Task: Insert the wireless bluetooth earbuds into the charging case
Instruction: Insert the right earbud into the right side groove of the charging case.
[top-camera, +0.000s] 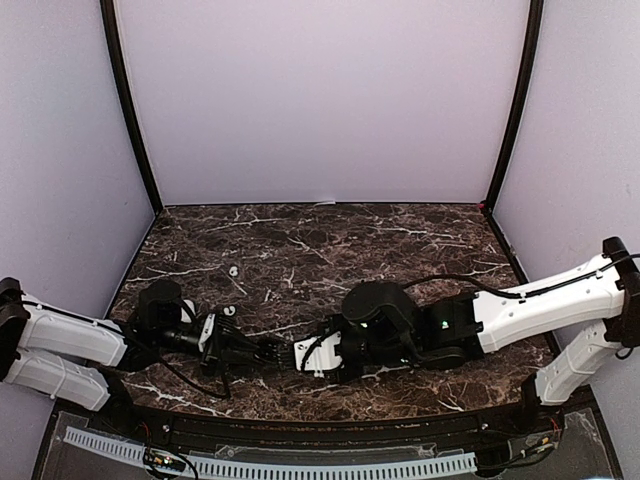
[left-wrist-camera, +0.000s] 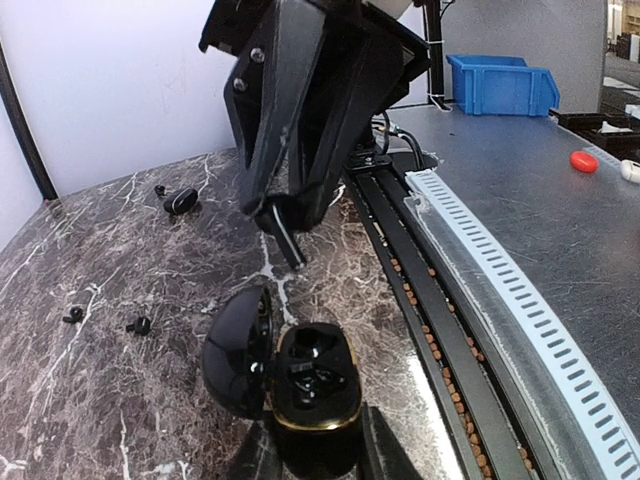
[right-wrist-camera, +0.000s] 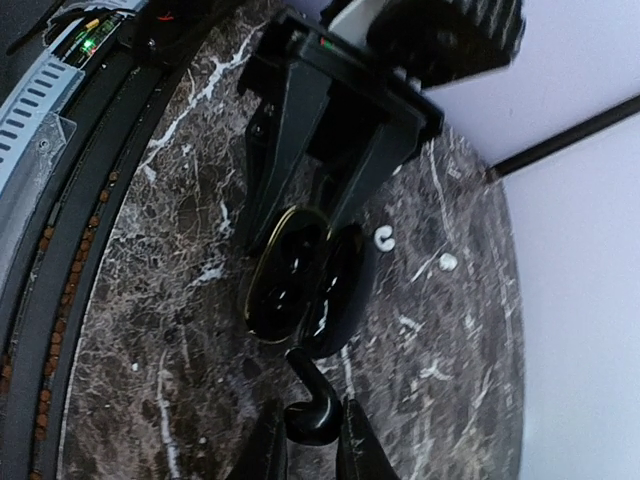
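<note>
Marble tabletop (top-camera: 400, 230) first: at its near edge the left gripper (left-wrist-camera: 318, 450) clamps the open charging case (left-wrist-camera: 318, 385), and just beside the case the right gripper (right-wrist-camera: 312, 440) pinches a black earbud (right-wrist-camera: 312, 400). Line that bud squarely over the case before lowering; white earbuds (right-wrist-camera: 383, 237) lie farther beyond the case.

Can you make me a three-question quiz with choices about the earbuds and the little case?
1. What colour is the charging case that the left pincer holds? A black B white C blue
2. Its lid is: A shut B open C missing
3. Where are the two white earbuds? A inside the case B on the wall C on the table

Answers:
1 A: it is black with a gold rim.
2 B: the lid is swung aside, so the sockets show.
3 C: they lie on the table apart from the case; the right pincer holds a black earbud.
</note>
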